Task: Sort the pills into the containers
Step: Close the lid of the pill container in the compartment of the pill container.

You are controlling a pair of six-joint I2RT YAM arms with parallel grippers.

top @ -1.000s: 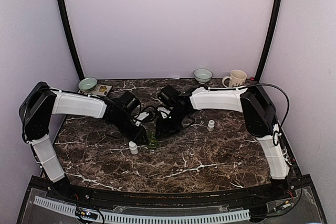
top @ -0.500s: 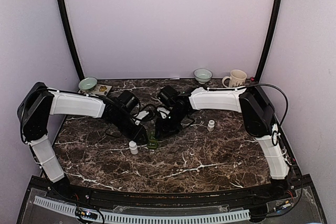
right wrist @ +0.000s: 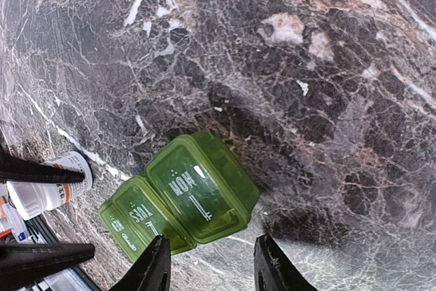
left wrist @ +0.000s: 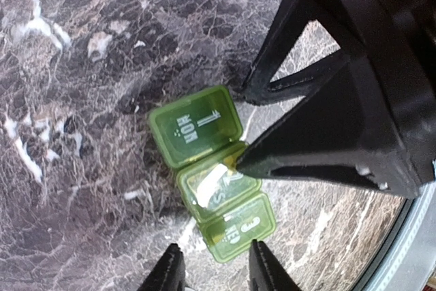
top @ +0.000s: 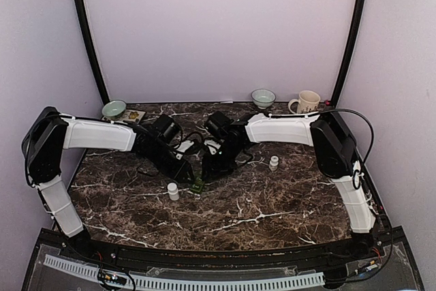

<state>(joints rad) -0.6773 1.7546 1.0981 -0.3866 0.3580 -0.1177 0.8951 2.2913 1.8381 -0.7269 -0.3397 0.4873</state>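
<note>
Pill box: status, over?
Left hand open, empty. Right hand open, empty. Pill box on table, ungripped. White bottle beside it, not blocking.

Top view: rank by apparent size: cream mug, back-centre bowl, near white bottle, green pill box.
1. cream mug and back-centre bowl: look alike, not ranked.
2. near white bottle.
3. green pill box: partly hidden, so its place below the bottle is unsure.

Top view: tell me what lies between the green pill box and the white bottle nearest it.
Nothing. In the top view, only a short stretch of bare marble table separates the pill box from the white bottle.
</note>
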